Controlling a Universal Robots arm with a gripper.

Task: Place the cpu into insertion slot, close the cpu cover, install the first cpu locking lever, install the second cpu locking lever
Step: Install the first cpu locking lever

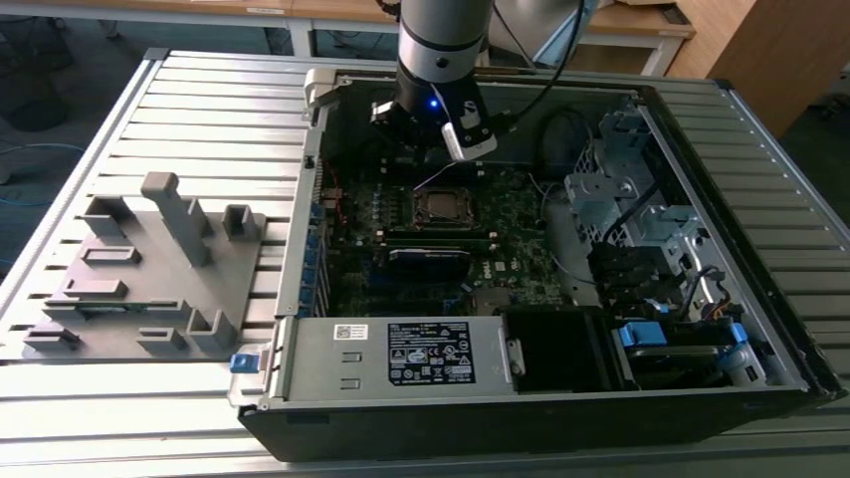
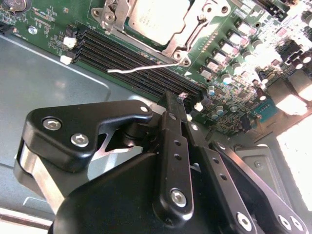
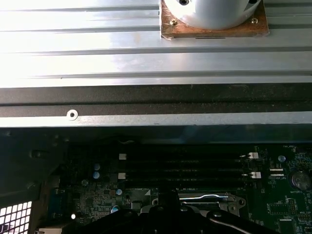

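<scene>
With chip [image 2: 155, 19] seated and cover [image 2: 179, 43] down, the locking step seems in hand: fingers [image 2: 170, 124], pressed together, hover near the loose lever [image 2: 141, 68] needing hooking down

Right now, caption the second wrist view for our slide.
Claw by the memory strips; cpu seated under its cover, one lever sticking out.

The arm [image 1: 443, 40] stands almost vertical, with a small blue light on its grey wrist [image 1: 436, 100]. Under the wrist the black pincer [image 2: 179, 100] points downward. In the second wrist view its two fingers [image 2: 171, 146] meet at the tips.
</scene>
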